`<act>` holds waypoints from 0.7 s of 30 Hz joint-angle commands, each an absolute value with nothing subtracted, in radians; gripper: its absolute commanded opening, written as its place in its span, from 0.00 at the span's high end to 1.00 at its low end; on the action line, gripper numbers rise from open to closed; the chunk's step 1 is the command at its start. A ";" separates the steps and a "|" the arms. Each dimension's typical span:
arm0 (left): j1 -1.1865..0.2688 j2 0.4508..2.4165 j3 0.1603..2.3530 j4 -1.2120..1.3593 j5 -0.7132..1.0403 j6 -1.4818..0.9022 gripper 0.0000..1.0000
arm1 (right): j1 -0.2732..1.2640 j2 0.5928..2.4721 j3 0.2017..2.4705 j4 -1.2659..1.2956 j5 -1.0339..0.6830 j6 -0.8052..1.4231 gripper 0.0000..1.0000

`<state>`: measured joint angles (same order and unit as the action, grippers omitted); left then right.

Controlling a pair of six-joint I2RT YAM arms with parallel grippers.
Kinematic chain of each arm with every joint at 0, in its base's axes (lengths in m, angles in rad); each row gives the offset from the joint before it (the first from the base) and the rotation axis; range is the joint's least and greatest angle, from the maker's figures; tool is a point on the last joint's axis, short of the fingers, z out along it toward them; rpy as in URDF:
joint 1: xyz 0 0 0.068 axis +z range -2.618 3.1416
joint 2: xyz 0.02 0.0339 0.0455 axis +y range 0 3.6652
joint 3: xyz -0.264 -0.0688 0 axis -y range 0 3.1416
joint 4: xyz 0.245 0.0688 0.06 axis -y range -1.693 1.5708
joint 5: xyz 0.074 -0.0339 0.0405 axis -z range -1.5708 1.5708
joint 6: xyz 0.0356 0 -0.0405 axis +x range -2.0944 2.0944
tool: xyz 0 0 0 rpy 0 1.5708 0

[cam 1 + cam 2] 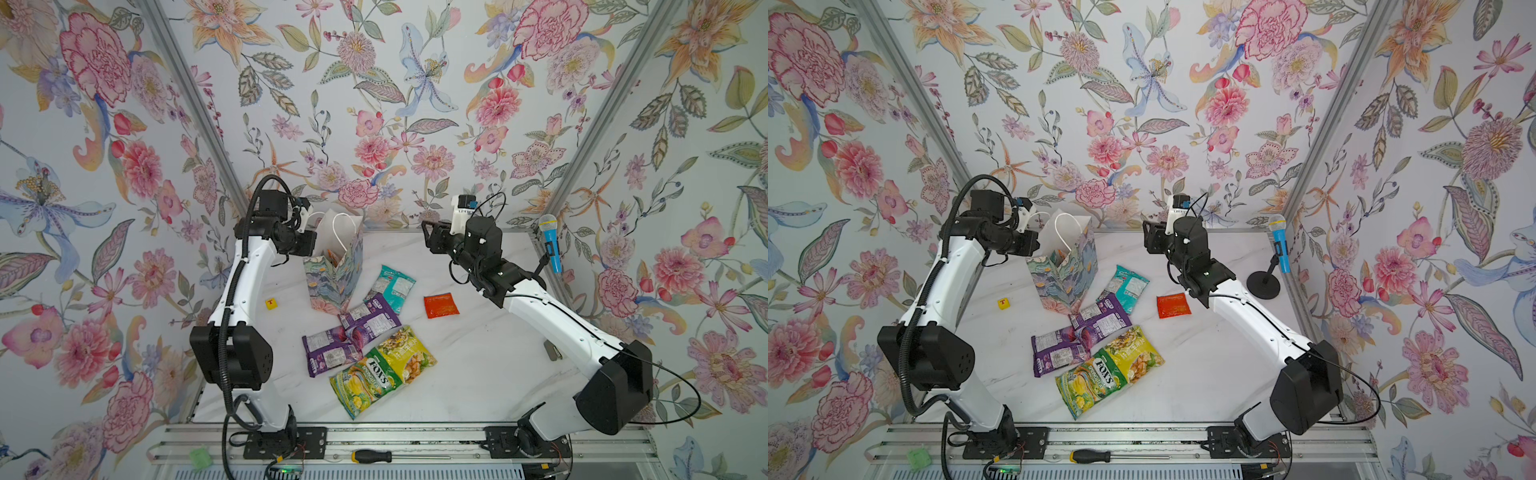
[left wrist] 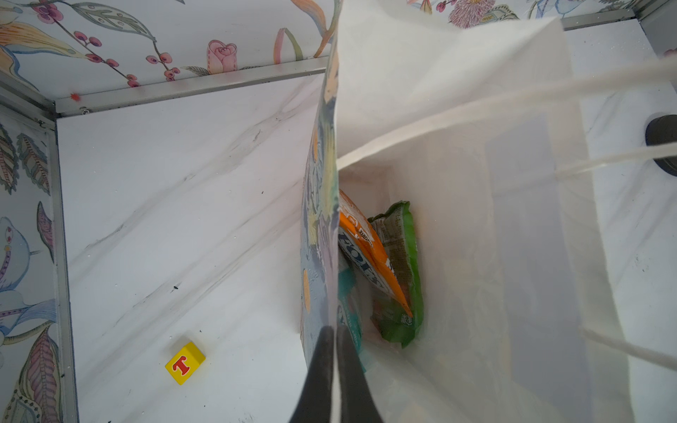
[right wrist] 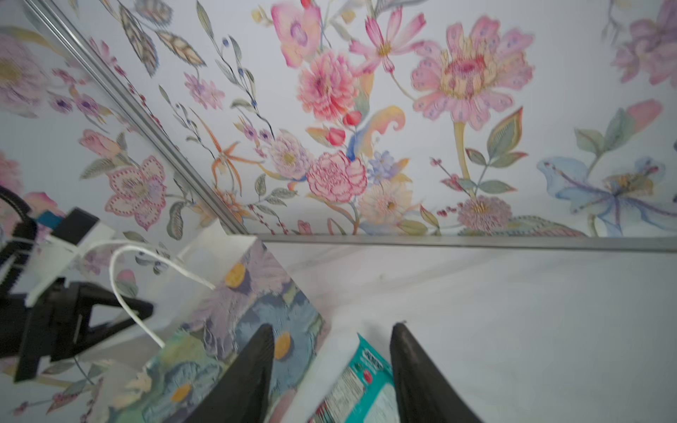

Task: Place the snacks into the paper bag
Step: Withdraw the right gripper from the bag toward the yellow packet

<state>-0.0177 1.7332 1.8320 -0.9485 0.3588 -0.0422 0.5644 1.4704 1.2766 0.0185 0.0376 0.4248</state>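
The paper bag [image 1: 332, 274] stands upright at the back of the table, mouth open. My left gripper [image 2: 335, 331] is shut on the bag's left wall [image 2: 322, 219]. Inside the bag lie an orange pouch [image 2: 370, 249], a green one [image 2: 401, 278] and a teal one [image 2: 348, 293]. On the table in front lie a teal pouch [image 1: 390, 286], two purple pouches [image 1: 370, 318], a green FOX'S pouch [image 1: 365, 384], a yellow pouch [image 1: 409, 353] and an orange-red packet [image 1: 441, 305]. My right gripper [image 3: 333, 329] hangs open and empty, right of the bag and above the teal pouch [image 3: 366, 384].
A yellow cube with a red T [image 1: 271, 304] sits left of the bag. A blue toy microphone [image 1: 550, 243] on a black stand [image 1: 1263, 284] is at the back right edge. A screwdriver [image 1: 372, 456] lies on the front rail.
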 commanded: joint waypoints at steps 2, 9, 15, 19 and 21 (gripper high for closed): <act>-0.012 1.710 1.841 -0.940 0.348 -0.048 0.98 | 0.580 1.379 1.117 -0.233 -0.143 0.468 0.46; -0.010 1.710 1.835 -0.940 0.345 -0.048 0.98 | 0.641 1.223 0.791 -0.185 -0.208 0.782 0.46; -0.011 1.707 1.835 -0.939 0.344 -0.048 0.98 | 0.725 1.144 0.592 -0.191 -0.223 0.953 0.46; -0.011 1.708 1.838 -0.940 0.345 -0.048 0.98 | 0.774 1.065 0.515 -0.204 -0.226 1.051 0.46; -0.011 1.709 1.838 -0.940 0.345 -0.048 0.98 | 0.779 1.035 0.471 -0.198 -0.239 1.094 0.46</act>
